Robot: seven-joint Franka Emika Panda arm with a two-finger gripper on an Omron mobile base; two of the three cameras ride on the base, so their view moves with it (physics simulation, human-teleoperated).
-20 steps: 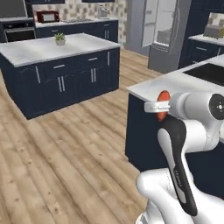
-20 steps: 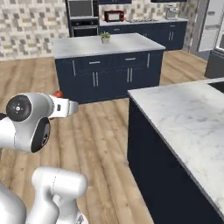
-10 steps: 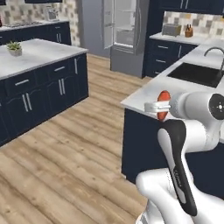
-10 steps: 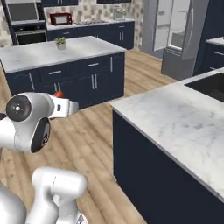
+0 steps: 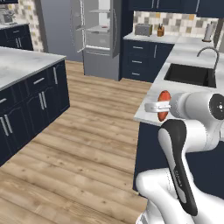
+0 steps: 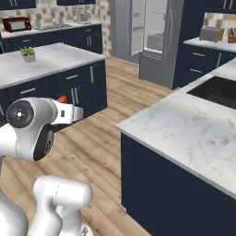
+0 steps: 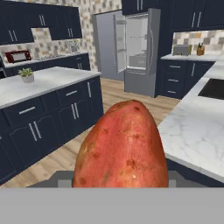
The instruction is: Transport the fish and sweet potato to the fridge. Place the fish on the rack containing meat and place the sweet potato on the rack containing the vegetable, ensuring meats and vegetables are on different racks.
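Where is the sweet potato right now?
The sweet potato is held in the robot's jaws, big in the hand view, out over the wooden floor, with the open fridge far across the kitchen behind it.

sweet potato (image 7: 122, 148): 1 | fridge (image 7: 135, 50): 1 | potted plant (image 7: 27, 75): 1

Sweet potato (image 7: 123, 146) orange-red, upright; fridge (image 7: 135, 51) doors open.
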